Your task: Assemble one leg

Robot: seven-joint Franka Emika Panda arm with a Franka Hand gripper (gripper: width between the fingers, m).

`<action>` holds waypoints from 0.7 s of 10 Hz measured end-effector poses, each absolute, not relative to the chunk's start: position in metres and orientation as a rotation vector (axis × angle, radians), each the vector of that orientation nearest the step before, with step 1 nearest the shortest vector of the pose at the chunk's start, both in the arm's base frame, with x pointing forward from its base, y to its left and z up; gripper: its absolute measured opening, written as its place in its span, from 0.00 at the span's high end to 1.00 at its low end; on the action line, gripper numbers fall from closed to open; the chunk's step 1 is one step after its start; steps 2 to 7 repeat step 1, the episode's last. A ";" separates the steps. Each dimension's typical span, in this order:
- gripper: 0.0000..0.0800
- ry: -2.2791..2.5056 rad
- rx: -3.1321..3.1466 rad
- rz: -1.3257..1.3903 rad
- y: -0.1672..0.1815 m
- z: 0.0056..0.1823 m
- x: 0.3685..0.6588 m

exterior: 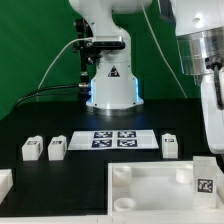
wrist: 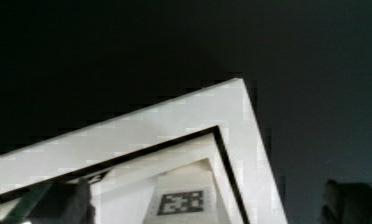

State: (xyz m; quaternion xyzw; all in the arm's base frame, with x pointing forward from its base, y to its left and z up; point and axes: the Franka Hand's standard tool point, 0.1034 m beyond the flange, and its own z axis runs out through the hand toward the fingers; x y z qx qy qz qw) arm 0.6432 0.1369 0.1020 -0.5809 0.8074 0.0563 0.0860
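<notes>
A leg (exterior: pixel 203 180), a small white block with a black-and-white tag, stands at the large white panel's (exterior: pixel 140 190) corner on the exterior view's right, right under the arm's lower end (exterior: pixel 208 120). In the wrist view the same leg (wrist: pixel 183 200) shows its tag between my gripper's (wrist: pixel 201 208) dark fingers (wrist: pixel 353 203). The fingers stand wide apart, with a gap between the leg and the finger I can see clearly. Three more legs lie on the black table: two (exterior: pixel 32 148) (exterior: pixel 57 147) on the exterior view's left and one (exterior: pixel 171 145) on its right.
The marker board (exterior: pixel 115 138) lies in front of the robot's base (exterior: pixel 110 85). A white part (exterior: pixel 5 183) sits at the exterior view's left edge. The panel's pointed corner (wrist: pixel 227 100) fills much of the wrist view over dark table.
</notes>
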 end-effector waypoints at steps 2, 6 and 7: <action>0.19 2.407 -1.733 0.169 0.137 0.101 0.643; 0.19 2.407 -1.733 0.169 0.137 0.101 0.643; 0.19 2.407 -1.733 0.169 0.137 0.101 0.643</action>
